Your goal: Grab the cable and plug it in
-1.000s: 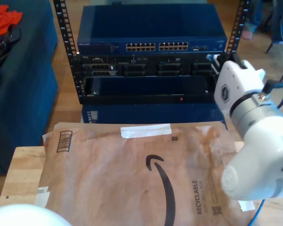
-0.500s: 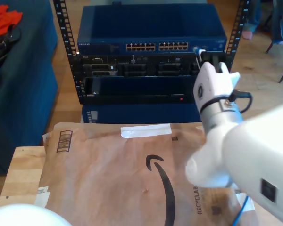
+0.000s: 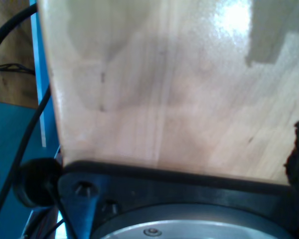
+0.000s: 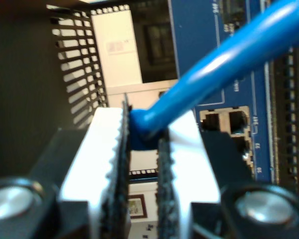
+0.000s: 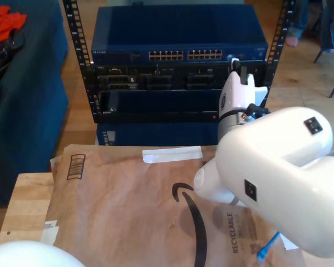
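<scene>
My second gripper [image 4: 142,144] is shut on the end of the bright blue cable [image 4: 214,64], which runs out from between the white toothed fingers [image 4: 107,149]. Just beyond the jaws are the blue switch face and two empty ports [image 4: 224,122]. In the exterior view my second gripper [image 5: 235,62] is held up against the right end of the blue network switch [image 5: 178,33], beside its row of ports [image 5: 183,55]. A short piece of the cable [image 5: 267,246] hangs below the big white arm [image 5: 273,167] at that view's lower right.
The switch sits in a black rack [image 5: 172,94] with more units under it. A brown paper mailer [image 5: 133,206] covers the wooden table [image 5: 25,206]. A white rounded arm part [image 5: 22,256] is at the exterior view's bottom left. The first wrist view looks at pale wood [image 3: 164,84] and a black base [image 3: 139,199].
My second arm has swung toward the exterior view's left, carrying the cable end from the rack's right post to the right end of the switch's port row.
</scene>
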